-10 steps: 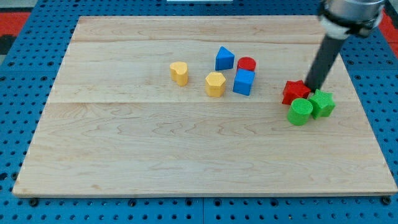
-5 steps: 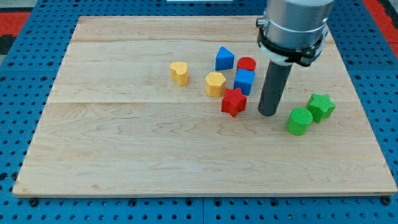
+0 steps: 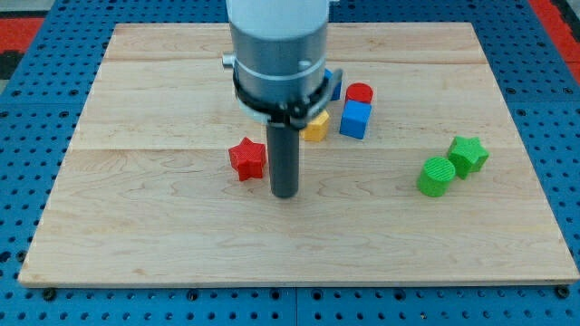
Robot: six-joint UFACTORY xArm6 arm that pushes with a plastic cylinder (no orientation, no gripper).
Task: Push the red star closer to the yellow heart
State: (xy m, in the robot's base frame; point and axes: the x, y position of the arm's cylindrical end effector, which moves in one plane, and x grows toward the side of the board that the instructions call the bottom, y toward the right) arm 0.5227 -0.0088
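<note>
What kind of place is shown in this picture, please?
Probably a robotics lab bench. A wooden board lies on a blue perforated base, small blocks such as the red star sit on it, and my tip rests beside that star.

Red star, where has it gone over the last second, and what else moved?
The red star slid from beside the green blocks far toward the view's left, pushed by my tip, now just right of it. The green blocks shifted slightly and the blue cube stayed put.
</note>
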